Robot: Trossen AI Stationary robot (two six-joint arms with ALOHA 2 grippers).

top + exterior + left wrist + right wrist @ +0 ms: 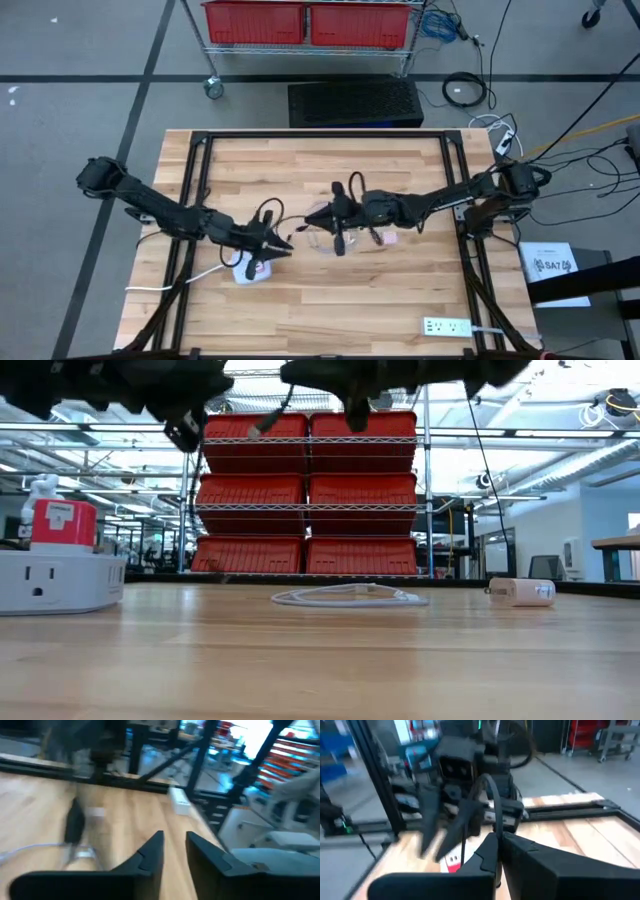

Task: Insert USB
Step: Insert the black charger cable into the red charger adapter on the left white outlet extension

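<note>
The left gripper [283, 247] has a small gap between its fingers and holds nothing. Well below it sits a white power block [252, 268]. The right gripper [338, 243] is closed tight above a coiled cable [350, 596].

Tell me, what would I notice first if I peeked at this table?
Two dark robot arms meet over the middle of the wooden table. The left gripper hangs slightly open, high above and to one side of a white power block with a red plug on top. The right gripper is shut above a coiled white cable.
</note>
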